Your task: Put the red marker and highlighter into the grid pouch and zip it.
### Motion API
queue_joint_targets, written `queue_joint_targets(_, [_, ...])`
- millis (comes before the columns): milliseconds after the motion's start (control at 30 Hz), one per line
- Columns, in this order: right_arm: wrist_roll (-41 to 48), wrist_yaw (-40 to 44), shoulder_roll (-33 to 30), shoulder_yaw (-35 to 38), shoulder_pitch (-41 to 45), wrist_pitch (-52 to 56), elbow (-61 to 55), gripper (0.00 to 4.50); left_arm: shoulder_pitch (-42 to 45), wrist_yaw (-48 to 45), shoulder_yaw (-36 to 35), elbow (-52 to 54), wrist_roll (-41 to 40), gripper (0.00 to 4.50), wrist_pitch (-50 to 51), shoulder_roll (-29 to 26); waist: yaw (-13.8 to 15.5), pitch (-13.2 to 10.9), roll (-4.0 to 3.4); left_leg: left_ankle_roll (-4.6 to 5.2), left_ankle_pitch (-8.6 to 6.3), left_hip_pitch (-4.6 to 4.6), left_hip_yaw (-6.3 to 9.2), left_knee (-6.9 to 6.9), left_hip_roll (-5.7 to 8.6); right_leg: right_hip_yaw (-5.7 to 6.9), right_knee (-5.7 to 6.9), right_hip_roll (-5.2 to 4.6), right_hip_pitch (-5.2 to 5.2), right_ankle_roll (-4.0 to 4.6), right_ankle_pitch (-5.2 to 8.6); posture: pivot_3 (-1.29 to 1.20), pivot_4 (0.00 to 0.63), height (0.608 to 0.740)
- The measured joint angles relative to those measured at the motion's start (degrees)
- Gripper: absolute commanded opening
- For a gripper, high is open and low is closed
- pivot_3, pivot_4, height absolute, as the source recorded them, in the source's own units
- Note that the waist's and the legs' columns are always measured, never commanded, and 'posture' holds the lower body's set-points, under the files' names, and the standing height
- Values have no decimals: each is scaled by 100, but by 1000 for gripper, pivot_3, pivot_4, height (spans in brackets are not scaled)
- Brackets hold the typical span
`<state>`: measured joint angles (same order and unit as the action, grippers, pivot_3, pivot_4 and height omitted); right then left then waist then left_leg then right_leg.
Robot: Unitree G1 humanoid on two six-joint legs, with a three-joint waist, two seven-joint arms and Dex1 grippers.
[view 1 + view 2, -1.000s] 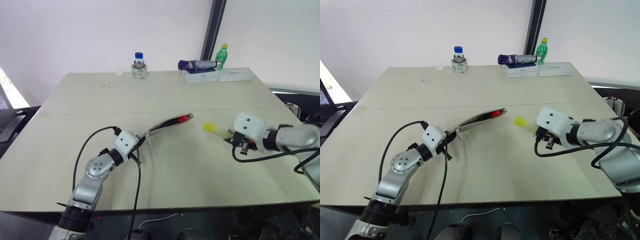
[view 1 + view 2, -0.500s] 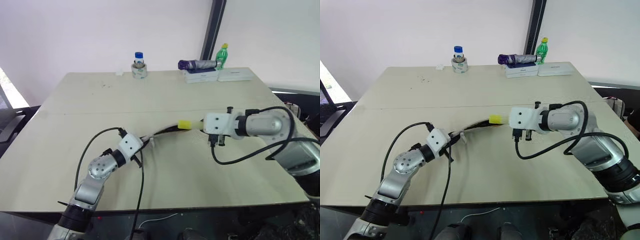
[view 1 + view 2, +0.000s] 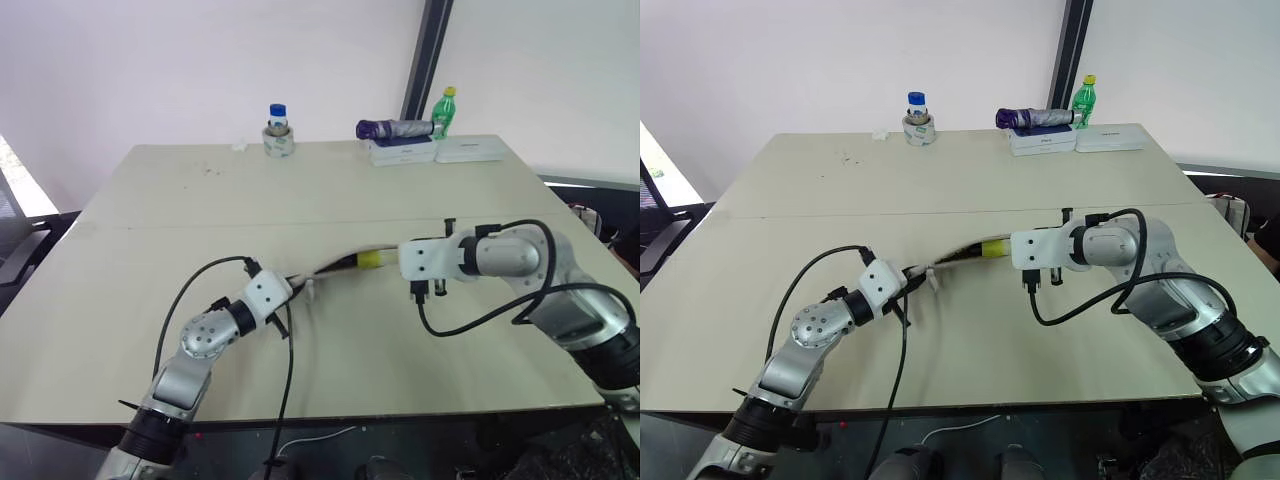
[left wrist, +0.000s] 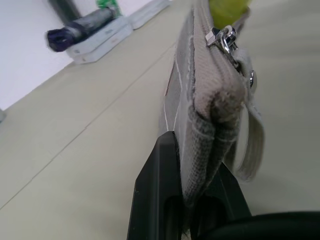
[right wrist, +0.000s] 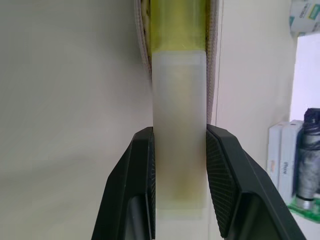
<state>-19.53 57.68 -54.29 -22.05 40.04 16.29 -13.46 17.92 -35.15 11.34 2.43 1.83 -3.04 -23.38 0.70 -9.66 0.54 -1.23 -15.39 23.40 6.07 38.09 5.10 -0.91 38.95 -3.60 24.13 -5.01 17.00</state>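
Insertion step: right claw point(image 5: 179, 175), clamped on the chunky pale-yellow translucent highlighter point(image 5: 178, 130), feeds its cap into the grey grid-fabric pouch point(image 4: 200, 115); left claw point(image 4: 192, 200) is clamped on the pouch end. Next: push deeper, then release.

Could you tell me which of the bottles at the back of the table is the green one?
The green bottle is the yellow-capped one at the far right, behind the white boxes; the other bottle, further left, is clear with a blue cap.

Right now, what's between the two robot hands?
In the head view, the grid pouch stretches between them: left gripper pinches one end, right gripper pushes the highlighter in.
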Motion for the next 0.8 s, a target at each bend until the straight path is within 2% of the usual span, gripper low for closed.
queue_joint_targets(333, [-445,250,725,-238,219,-204,-108,840,84,-156,131,229,40,0,146,133,6,0,0,-3,2,0,0,1,0,0,1,1,1,0,0,0,150,740])
queue_joint_targets(533, [-364,298,940,-126,369,-254,-75,3678,18,-148,112,275,-136,0,423,234,-5,0,0,-4,2,0,0,0,0,-1,3,2,4,0,0,0,150,740])
queue_joint_targets(800, [1221,707,950,1282,425,977,-363,3678,16,211,-219,291,-402,0,1029,505,2,0,0,-3,2,1,1,1,0,-1,2,1,1,0,0,0,150,740])
